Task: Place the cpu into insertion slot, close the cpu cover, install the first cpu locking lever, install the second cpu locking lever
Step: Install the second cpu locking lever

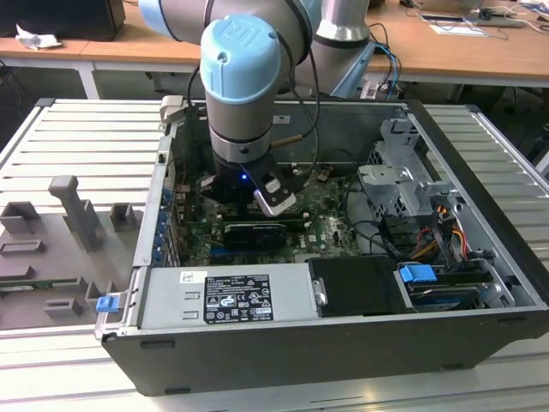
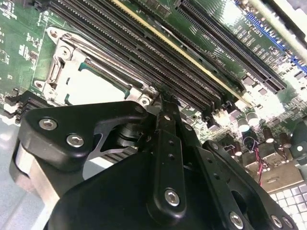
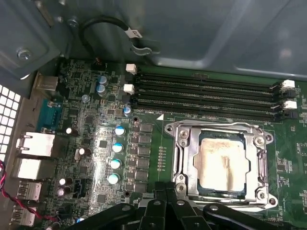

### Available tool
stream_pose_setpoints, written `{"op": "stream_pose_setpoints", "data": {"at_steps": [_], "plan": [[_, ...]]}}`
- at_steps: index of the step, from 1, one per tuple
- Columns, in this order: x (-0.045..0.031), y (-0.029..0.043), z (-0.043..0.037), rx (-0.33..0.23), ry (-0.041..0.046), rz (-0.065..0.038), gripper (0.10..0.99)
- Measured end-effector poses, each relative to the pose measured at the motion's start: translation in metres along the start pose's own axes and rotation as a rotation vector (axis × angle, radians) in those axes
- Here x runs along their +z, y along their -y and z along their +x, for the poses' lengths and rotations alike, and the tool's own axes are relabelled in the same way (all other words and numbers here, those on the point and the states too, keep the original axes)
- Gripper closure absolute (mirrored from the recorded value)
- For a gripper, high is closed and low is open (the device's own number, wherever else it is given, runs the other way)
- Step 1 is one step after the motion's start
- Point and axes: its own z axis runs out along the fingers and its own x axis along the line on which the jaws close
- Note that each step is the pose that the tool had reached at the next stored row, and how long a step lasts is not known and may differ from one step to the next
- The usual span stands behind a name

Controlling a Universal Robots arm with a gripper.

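Silvery-beige cpu (image 3: 222, 164) sits in insertion slot (image 3: 184, 165) | cpu cover (image 3: 220, 128) down around it | our gripper (image 3: 165, 194) hovers beside socket edge, jaws together, empty

The scene is evenly lit from above. Glare is thrown off the cpu (image 3: 223, 165) and cpu cover (image 3: 221, 130) in both wrist views; the near black tool (image 2: 163, 103) is sharp.

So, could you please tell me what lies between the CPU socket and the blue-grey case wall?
In the first wrist view, four long black memory slots run between the insertion slot and the case wall.
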Motion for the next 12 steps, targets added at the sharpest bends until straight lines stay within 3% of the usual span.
{"op": "stream_pose_setpoints", "data": {"at_steps": [3, 8, 12], "plan": [[-0.0033, -0.0010, -0.0001, 0.000, 0.0008, 0.000, 0.980], [-0.0185, -0.0050, -0.0007, 0.000, 0.0008, 0.000, 0.980], [-0.0262, -0.0070, -0.0010, 0.000, 0.0009, -0.001, 0.980]]}}
